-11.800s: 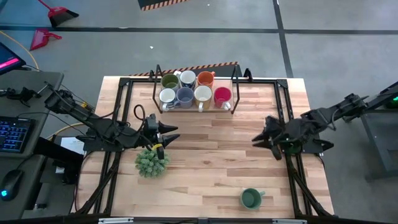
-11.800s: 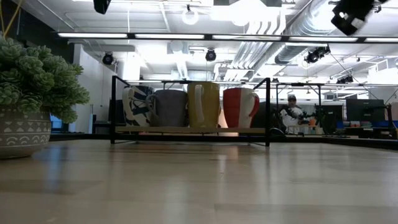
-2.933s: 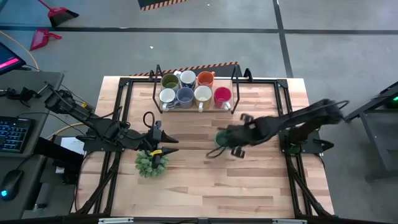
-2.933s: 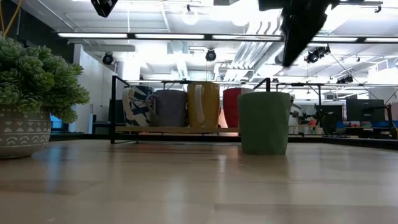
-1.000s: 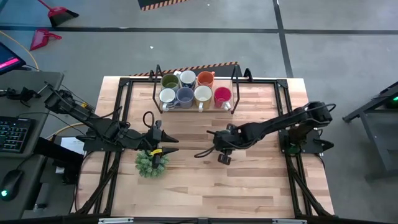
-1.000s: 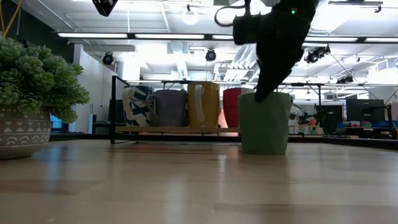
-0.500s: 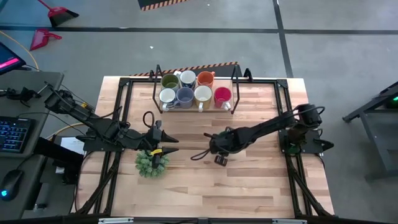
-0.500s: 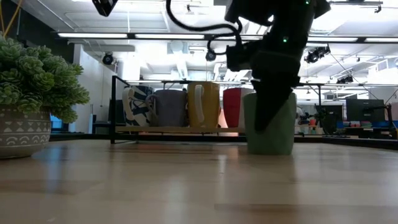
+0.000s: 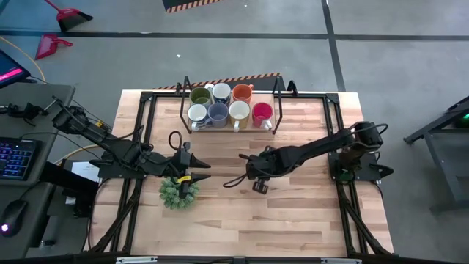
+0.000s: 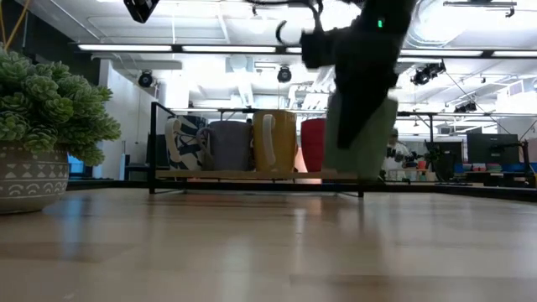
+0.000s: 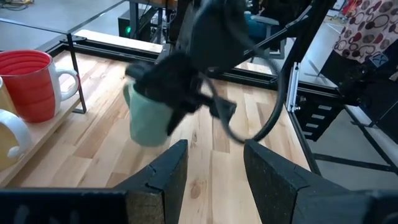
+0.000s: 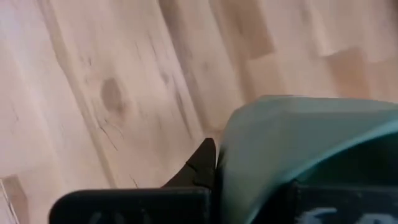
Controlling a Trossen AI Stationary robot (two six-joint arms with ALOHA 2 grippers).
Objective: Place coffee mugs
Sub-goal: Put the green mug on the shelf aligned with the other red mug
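Under right tool [image 9: 256,171], mid-worktop [image 9: 293,213]: dark green mug [image 10: 361,138] hanging clear of wood, tilting, tool clamping its rim, one finger inside cup. Beyond tool, rack [image 9: 185,99] carrying seven mugs [image 9: 230,103] in two rows, red mug [image 11: 26,84] nearest. Left tool [image 11: 214,174] hovering over bushy plant [image 9: 178,192], well apart from right tool, fingers spreading narrowly, gripping nothing.

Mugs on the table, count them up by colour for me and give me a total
Olive green: 1
White or cream: 3
Orange: 1
Blue: 1
Red: 1
Dark green: 1, held off the table by the right gripper
Total: 8 mugs
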